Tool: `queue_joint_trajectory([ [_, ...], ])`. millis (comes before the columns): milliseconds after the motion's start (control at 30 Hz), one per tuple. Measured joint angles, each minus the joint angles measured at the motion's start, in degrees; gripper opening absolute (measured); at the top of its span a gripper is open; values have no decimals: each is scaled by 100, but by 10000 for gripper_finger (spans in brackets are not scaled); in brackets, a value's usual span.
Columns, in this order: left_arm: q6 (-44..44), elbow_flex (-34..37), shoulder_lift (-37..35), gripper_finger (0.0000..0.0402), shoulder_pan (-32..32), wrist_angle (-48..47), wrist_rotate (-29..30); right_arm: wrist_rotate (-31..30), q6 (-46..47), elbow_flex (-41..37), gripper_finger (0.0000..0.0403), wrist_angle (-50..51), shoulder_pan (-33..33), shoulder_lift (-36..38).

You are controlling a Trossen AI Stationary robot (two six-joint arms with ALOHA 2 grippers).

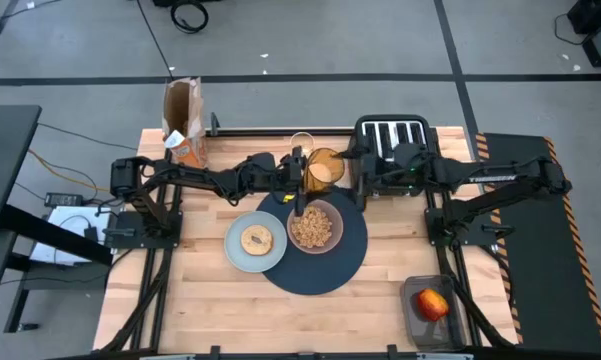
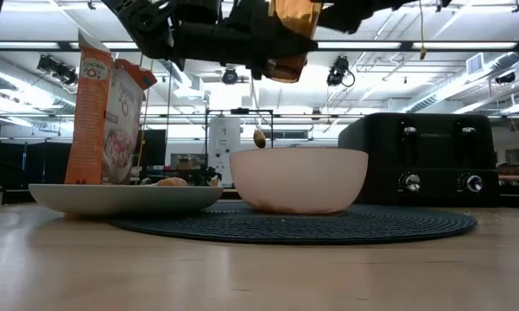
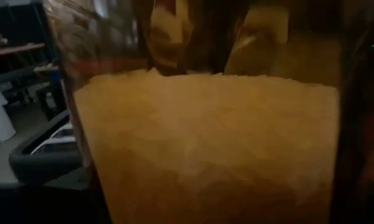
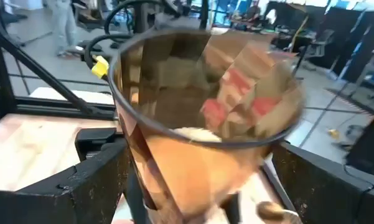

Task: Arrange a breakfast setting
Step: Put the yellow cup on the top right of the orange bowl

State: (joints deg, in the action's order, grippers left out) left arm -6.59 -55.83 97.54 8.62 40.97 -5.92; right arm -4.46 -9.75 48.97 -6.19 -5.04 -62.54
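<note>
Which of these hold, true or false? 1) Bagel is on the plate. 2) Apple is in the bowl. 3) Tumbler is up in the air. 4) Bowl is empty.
1) The bagel lies on the plate: true.
2) The apple is in the bowl: false, it sits in a tray at the table's corner.
3) The tumbler is off the table: true, it hangs between the left gripper and right gripper.
4) The bowl is empty: false, it holds cereal.

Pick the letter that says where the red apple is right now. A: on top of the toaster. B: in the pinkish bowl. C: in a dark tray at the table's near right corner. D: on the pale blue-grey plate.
C: the high view shows the red apple lying in a dark tray at the near right corner, far from the plate and bowl.
</note>
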Motion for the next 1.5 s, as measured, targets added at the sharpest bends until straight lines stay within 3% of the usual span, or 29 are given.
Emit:
queue_joint_trajectory([
  [167, 11, 0, 0, 319, 62, -426, 4, -217, -141, 114, 394, 711, 80, 514],
  [333, 13, 2, 2, 319, 166, -1184, 476, -232, -214, 858, 387, 1878, 233, 520],
  [733, -79, 2, 4, 319, 299, -1507, 629, -408, -397, 3269, 327, 4710, 291, -1603],
  [1033, -155, 2, 4, 319, 275, -1727, 841, -248, -348, 4205, 242, 5778, 282, -2473],
  [1500, -158, 2, 4, 319, 278, -1689, 831, -189, -354, 4295, 61, 6140, 273, -2545],
])
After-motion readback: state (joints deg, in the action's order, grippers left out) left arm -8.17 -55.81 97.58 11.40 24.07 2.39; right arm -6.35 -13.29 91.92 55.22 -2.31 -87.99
